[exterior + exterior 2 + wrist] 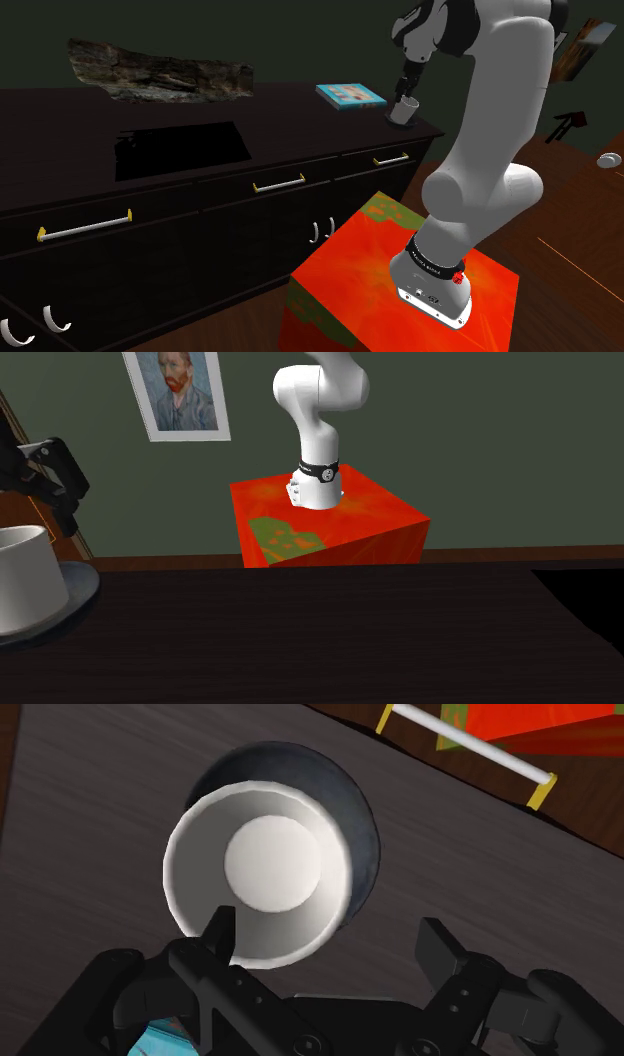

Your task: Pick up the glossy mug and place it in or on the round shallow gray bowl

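Note:
A white glossy mug [403, 111] stands upright in the round shallow gray bowl [397, 122] at the far right end of the dark counter. In the second exterior view the mug [22, 580] and the bowl [78, 588] are at the left edge. My black gripper [409, 88] hangs just above the mug, open. Looking down in the wrist view, the gripper [330, 939] has one finger over the mug's [258, 874] opening and the other outside its rim, neither touching it. The bowl [362, 829] shows as a dark crescent behind the mug.
A blue book [350, 95] lies on the counter [290, 150] just behind the mug. A black cooktop [180, 150] and a rocky slab [160, 70] sit further left. Drawers with metal handles [278, 184] face the red stand [400, 290]. A portrait [180, 392] hangs on the wall.

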Controlling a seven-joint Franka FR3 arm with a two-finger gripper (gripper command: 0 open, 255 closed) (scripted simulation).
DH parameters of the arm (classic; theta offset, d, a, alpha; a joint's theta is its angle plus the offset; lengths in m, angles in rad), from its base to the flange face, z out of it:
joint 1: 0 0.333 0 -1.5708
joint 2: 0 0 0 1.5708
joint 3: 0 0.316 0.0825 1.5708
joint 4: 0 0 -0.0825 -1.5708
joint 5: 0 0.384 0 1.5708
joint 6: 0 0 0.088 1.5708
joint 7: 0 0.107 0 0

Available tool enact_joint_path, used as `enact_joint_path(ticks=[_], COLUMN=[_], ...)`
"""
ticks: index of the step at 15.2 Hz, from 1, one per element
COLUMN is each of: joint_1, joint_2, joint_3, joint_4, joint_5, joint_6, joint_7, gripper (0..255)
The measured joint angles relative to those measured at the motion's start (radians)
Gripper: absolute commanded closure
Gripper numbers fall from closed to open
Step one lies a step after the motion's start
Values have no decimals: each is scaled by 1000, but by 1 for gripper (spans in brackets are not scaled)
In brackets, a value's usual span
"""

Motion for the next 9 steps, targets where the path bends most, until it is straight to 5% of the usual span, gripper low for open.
enact_joint_path(ticks=[9], joint_1=[2], joint_2=[-21], joint_3=[-5], joint_4=[59], joint_5=[-12], joint_6=[-78], joint_7=[8], gripper=[0])
